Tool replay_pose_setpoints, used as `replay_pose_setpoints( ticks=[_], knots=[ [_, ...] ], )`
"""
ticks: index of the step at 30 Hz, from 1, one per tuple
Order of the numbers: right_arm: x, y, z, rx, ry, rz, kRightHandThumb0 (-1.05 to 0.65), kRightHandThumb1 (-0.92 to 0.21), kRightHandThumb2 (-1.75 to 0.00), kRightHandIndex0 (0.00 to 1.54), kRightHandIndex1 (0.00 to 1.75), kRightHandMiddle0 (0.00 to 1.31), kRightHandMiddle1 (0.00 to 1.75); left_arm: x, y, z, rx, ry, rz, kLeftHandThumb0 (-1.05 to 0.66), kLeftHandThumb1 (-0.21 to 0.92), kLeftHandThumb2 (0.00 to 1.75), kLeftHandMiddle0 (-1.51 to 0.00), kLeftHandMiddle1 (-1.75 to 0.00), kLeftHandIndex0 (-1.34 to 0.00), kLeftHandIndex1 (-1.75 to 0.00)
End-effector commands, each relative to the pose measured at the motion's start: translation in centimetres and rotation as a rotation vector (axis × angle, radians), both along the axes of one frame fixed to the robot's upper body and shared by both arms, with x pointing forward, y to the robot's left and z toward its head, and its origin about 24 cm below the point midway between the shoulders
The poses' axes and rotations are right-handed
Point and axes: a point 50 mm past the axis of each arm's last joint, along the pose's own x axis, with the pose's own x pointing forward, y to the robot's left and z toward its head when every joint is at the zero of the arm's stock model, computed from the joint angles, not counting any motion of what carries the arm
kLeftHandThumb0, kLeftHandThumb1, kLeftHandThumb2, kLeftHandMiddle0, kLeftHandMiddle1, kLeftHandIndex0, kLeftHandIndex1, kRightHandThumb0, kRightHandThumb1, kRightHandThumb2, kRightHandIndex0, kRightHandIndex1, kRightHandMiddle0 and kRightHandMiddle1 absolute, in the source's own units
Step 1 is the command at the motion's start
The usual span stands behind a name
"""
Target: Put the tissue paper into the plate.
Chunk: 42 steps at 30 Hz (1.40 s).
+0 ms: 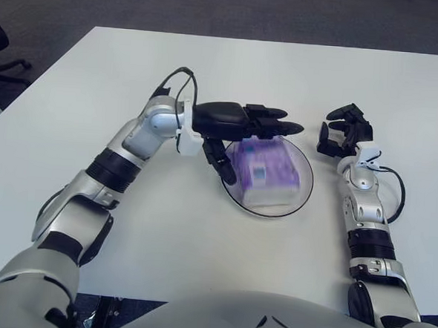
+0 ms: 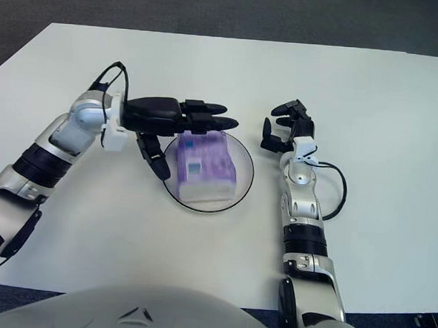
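A purple and white pack of tissue paper [image 1: 265,171] lies inside a clear glass plate [image 1: 302,185] on the white table. My left hand [image 1: 245,132] hovers just over the pack's far left side, fingers spread straight out, thumb hanging down beside the pack, holding nothing. My right hand [image 1: 343,131] shows to the right of the plate, apart from it, fingers loosely curled and empty.
The white table [image 1: 210,67] stretches wide around the plate. Dark carpet lies beyond its far edge. A black chair base [image 1: 2,65] stands off the table's left side. A black cable [image 1: 396,193] loops beside my right forearm.
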Motion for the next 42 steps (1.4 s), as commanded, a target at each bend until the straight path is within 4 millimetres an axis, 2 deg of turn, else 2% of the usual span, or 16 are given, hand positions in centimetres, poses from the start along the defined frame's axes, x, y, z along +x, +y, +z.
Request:
replay_pose_setpoints(
  ticks=[1, 9, 16, 21, 22, 23, 25, 28, 30, 33, 34, 38, 40, 42],
  knots=[
    [-3.5, 1.0, -6.7, 0.089, 0.240, -0.003, -0.01, -0.31, -1.31, 0.61, 1.69, 0.42, 1.74, 0.2, 1.0, 1.1, 0.025, -0.005, 0.024, -0.74, 0.61, 0.50, 0.00, 0.00, 0.00, -0.18],
    [-3.5, 1.0, -7.0, 0.089, 0.247, 0.020, -0.01, -0.33, -1.28, 0.62, 1.65, 0.40, 1.75, 0.3, 2.4, 2.3, 0.051, 0.014, 0.041, -0.68, 0.50, 0.64, 0.00, 0.00, 0.00, -0.31],
    [-3.5, 0.9, -7.3, 0.102, 0.248, 0.036, -0.01, -0.34, -1.26, 0.63, 1.63, 0.39, 1.75, 0.6, 3.8, 3.3, 0.076, 0.062, 0.038, -0.72, 0.49, 0.68, 0.00, 0.00, 0.00, -0.33],
    [-3.4, 0.8, -7.4, 0.112, 0.252, 0.044, -0.01, -0.35, -1.24, 0.65, 1.59, 0.38, 1.75, 0.8, 4.8, 4.1, 0.084, 0.061, 0.039, -0.85, 0.60, 0.59, 0.00, 0.00, 0.00, -0.19],
    [-3.4, 0.8, -7.5, 0.116, 0.250, 0.046, -0.01, -0.35, -1.24, 0.65, 1.58, 0.38, 1.75, 1.0, 5.1, 4.1, 0.073, 0.047, 0.045, -0.89, 0.65, 0.55, 0.00, 0.00, 0.00, -0.15],
    [-3.4, 0.8, -7.5, 0.119, 0.249, 0.047, -0.01, -0.35, -1.23, 0.65, 1.58, 0.38, 1.75, 1.1, 5.3, 4.2, 0.065, 0.037, 0.049, -0.94, 0.74, 0.47, 0.00, 0.00, 0.00, -0.11],
    [-3.4, 0.7, -7.5, 0.124, 0.245, 0.049, -0.01, -0.35, -1.23, 0.66, 1.57, 0.38, 1.75, 1.3, 5.7, 4.3, 0.046, 0.016, 0.056, -0.98, 0.83, 0.42, 0.00, 0.00, 0.00, -0.07],
    [-3.4, 0.7, -7.5, 0.137, 0.233, 0.051, -0.01, -0.34, -1.24, 0.66, 1.58, 0.38, 1.75, 2.8, 8.3, 3.1, -0.022, -0.034, 0.178, -1.03, 0.89, 0.47, 0.00, 0.00, 0.00, -0.04],
    [-3.4, 0.7, -7.5, 0.142, 0.229, 0.052, -0.01, -0.33, -1.27, 0.68, 1.59, 0.39, 1.75, 3.5, 9.9, 2.1, -0.070, -0.044, 0.261, -1.04, 0.91, 0.63, 0.00, 0.00, 0.00, -0.09],
    [-3.4, 0.7, -7.5, 0.144, 0.227, 0.052, -0.01, -0.31, -1.28, 0.68, 1.60, 0.39, 1.75, 3.9, 10.7, 1.4, -0.149, -0.026, 0.314, -1.05, 0.92, 0.70, -0.01, -0.01, 0.00, -0.19],
    [-3.4, 0.7, -7.5, 0.145, 0.225, 0.052, -0.01, -0.31, -1.29, 0.68, 1.60, 0.39, 1.75, 3.9, 10.6, 1.2, -0.203, -0.008, 0.329, -1.05, 0.92, 0.70, -0.03, -0.01, 0.00, -0.23],
    [-3.4, 0.7, -7.5, 0.144, 0.223, 0.050, -0.01, -0.30, -1.30, 0.69, 1.61, 0.39, 1.75, 3.5, 10.7, -0.7, -0.555, 0.176, 0.414, -1.04, 0.92, 0.59, -0.16, -0.09, 0.00, -0.66],
    [-3.4, 0.7, -7.5, 0.143, 0.222, 0.049, -0.01, -0.30, -1.31, 0.69, 1.62, 0.39, 1.75, 3.1, 10.5, -1.3, -0.649, 0.219, 0.431, -1.03, 0.92, 0.54, -0.20, -0.12, 0.00, -0.77],
    [-3.4, 0.7, -7.5, 0.142, 0.220, 0.047, -0.01, -0.30, -1.31, 0.69, 1.62, 0.39, 1.75, 2.6, 10.0, -2.4, -0.806, 0.283, 0.468, -0.97, 0.90, 0.49, -0.24, -0.36, 0.00, -0.93]
  ],
)
